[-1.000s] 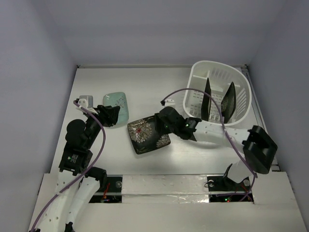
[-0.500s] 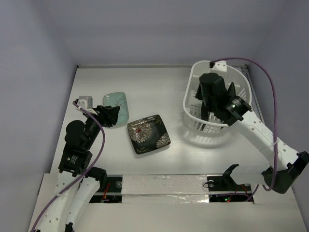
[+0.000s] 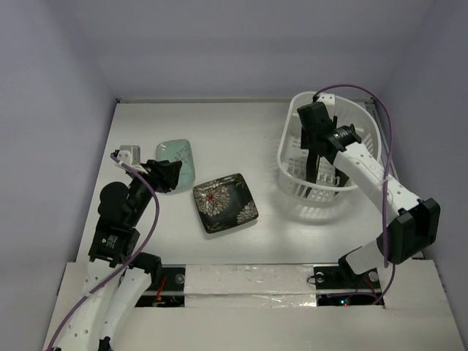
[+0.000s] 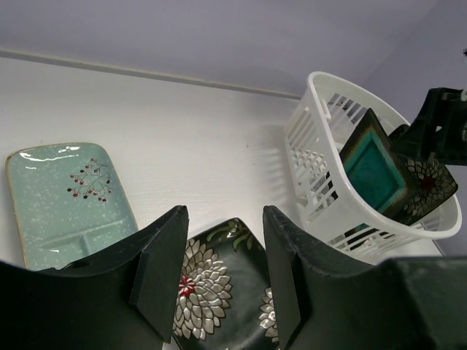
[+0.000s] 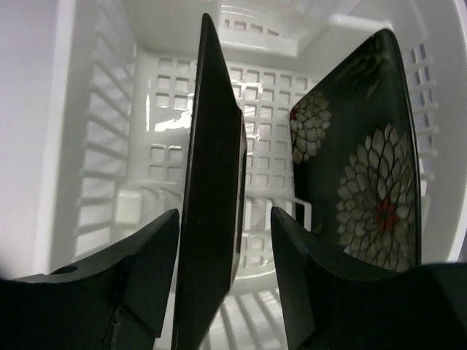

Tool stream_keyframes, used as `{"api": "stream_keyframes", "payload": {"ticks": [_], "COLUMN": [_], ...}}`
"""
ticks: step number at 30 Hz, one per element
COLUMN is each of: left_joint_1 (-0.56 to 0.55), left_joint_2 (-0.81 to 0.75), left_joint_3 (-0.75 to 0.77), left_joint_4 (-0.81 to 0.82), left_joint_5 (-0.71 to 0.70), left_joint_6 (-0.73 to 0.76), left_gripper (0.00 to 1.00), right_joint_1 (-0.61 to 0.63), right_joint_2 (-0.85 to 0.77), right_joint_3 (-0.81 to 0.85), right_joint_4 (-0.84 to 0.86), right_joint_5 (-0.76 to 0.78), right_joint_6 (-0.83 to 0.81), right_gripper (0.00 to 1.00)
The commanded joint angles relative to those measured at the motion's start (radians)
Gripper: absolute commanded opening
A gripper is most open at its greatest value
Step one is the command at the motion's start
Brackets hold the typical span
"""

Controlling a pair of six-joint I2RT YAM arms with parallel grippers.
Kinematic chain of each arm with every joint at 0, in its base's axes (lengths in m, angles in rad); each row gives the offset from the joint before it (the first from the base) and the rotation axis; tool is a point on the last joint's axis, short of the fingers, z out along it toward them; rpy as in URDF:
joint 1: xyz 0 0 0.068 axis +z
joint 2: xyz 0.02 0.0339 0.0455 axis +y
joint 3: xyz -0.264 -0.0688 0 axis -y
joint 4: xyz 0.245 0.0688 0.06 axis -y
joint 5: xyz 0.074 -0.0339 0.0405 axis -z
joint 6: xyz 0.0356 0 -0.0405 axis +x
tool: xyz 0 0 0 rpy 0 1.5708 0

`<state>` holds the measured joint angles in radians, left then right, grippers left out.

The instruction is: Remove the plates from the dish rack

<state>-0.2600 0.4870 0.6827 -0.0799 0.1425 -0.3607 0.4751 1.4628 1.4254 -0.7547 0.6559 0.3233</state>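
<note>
The white dish rack (image 3: 363,131) stands at the far right and holds two dark plates on edge. My right gripper (image 3: 316,137) hangs open inside it. In the right wrist view its fingers (image 5: 149,255) straddle the left plate (image 5: 215,131) without closing on it. That plate shows a teal face in the left wrist view (image 4: 373,169). The other racked plate (image 5: 365,182) has white flowers. A third dark flowered plate (image 3: 224,202) lies flat on the table. The mint-green plate (image 3: 178,161) lies left of it. My left gripper (image 3: 167,174) is open and empty beside the mint plate.
White walls enclose the table on three sides. The rack (image 5: 95,146) has slotted walls close around my right fingers. A purple cable (image 3: 387,146) loops over the right arm. The arm bases and a taped strip (image 3: 248,281) lie along the near edge.
My right arm has left the flowered plate lying on the table, swung to the rack and lowered its open fingers astride the teal-faced plate. The left arm has not moved.
</note>
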Motion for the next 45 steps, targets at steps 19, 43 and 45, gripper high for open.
{"api": "stream_keyframes", "payload": {"ticks": [19,43,45], "left_joint_1": [0.004,0.004,0.004], "left_joint_2": [-0.008,0.001,0.001], "left_joint_3": [0.014,0.012,0.012], "left_joint_4": [0.040,0.046,0.045], "left_joint_5": [0.026,0.042,0.039], "left_joint_6": [-0.006,-0.011,-0.009], "left_gripper": [0.42,0.42,0.42], "right_joint_1": [-0.092,-0.021,0.002], "right_joint_2": [-0.004,-0.053,-0.055], "right_joint_3": [-0.108,0.020,0.041], "right_joint_4": [0.052,-0.063,-0.066], "right_joint_5": [-0.092,0.092,0.117], "right_joint_6": [-0.055,-0.152,-0.148], "right_gripper": [0.35,0.00,0.00]}}
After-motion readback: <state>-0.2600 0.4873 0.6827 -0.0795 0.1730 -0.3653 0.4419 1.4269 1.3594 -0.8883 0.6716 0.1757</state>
